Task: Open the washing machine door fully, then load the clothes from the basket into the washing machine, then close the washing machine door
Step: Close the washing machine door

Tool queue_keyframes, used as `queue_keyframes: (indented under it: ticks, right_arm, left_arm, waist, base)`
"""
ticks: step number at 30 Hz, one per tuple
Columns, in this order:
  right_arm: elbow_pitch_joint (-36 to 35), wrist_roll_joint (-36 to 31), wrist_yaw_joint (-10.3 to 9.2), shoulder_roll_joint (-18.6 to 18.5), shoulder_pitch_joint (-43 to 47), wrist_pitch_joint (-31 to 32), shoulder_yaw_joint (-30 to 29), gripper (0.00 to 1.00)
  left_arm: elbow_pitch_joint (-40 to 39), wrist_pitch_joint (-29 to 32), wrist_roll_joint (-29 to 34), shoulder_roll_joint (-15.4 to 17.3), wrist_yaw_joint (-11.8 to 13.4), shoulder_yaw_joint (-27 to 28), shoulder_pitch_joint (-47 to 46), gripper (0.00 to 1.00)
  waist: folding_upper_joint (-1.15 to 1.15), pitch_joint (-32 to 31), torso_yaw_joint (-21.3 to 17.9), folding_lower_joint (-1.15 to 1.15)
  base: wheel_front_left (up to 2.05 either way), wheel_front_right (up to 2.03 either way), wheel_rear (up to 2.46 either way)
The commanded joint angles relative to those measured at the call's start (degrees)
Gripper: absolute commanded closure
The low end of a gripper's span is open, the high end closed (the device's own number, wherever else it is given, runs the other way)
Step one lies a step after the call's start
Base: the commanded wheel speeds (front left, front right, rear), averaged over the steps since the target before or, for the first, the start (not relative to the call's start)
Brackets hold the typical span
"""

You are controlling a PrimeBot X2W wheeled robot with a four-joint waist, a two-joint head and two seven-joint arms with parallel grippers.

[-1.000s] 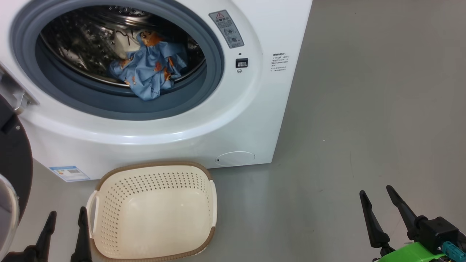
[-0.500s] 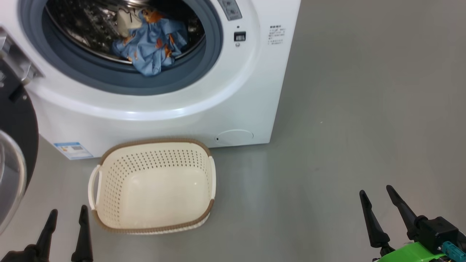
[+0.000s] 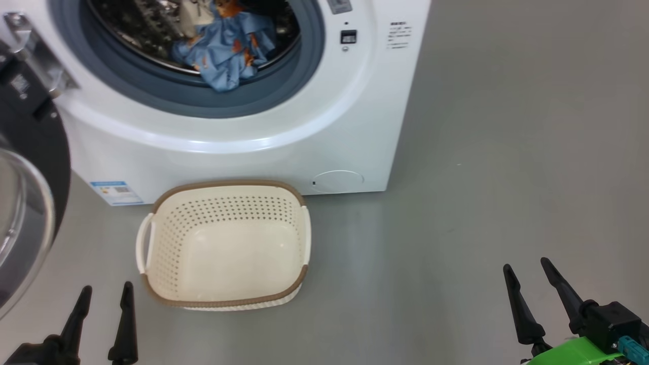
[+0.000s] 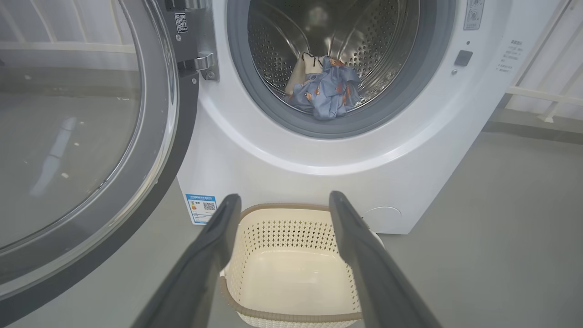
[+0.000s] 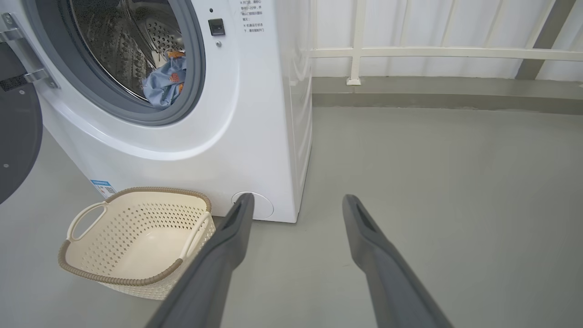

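Note:
The white washing machine [image 3: 253,147] stands with its door [image 3: 30,203] swung wide to the left, black rim and glass bowl facing me. Blue clothes [image 3: 223,48] with orange bears lie in the steel drum, one fold draped over the grey gasket; they also show as clothes [image 4: 325,89] and clothes [image 5: 165,84]. The cream basket [image 3: 167,248] sits on the floor before the machine with nothing inside it. My left gripper [image 3: 105,294] is open at the lower left, near the basket's front left corner. My right gripper [image 3: 525,268] is open at the lower right, over bare floor.
Grey floor [image 3: 481,152] stretches to the right of the machine. A white railing [image 5: 432,52] and low kerb run along the back wall. The open door [image 4: 82,136] takes up the space left of the basket [image 4: 291,259].
The head camera has pulled back and shifted, so the machine and basket sit higher in the picture and more of the door shows. Both grippers stay open as they are carried along level.

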Motion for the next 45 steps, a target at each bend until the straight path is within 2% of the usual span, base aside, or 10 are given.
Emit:
queue_keyframes:
  ticks: [1,7,23,31,45]
  right_arm:
    - [-1.4,0.0,0.14,-0.8,-0.1,-0.3,1.4,0.0]
    - [-1.1,0.0,0.14,-1.3,-0.6,-0.3,2.6,0.0]
    - [1.3,1.0,0.14,-3.6,-3.2,-0.3,9.7,0.0]
    - [2.1,1.6,0.14,-4.0,-4.0,-0.3,12.1,0.0]
    - [4.3,3.0,0.14,-5.1,-9.0,-0.3,17.4,0.0]
  left_arm:
    - [-1.1,-0.3,-0.7,0.6,-0.1,2.3,-1.9,0.0]
    - [-1.0,-0.3,-1.1,-0.2,-0.1,3.2,-1.4,0.0]
    - [-0.3,-0.3,-1.0,-3.3,-0.1,5.5,1.4,0.0]
    - [-0.1,-0.3,-0.6,-4.0,-0.1,6.1,2.4,0.0]
    - [-2.8,-0.3,-2.9,-4.6,-0.1,10.0,3.9,0.0]
  waist:
    - [0.0,-0.1,1.8,0.0]
    - [0.0,-0.6,5.8,0.0]
    - [0.0,-3.3,22.6,0.0]
    - [0.0,-3.9,29.3,0.0]
    - [0.0,-2.0,30.5,0.0]
  base:
    - [0.0,0.0,0.0]
    - [0.0,0.0,0.0]
    - [0.0,0.0,0.0]
    - [0.0,0.0,0.0]
    - [0.0,0.0,0.0]
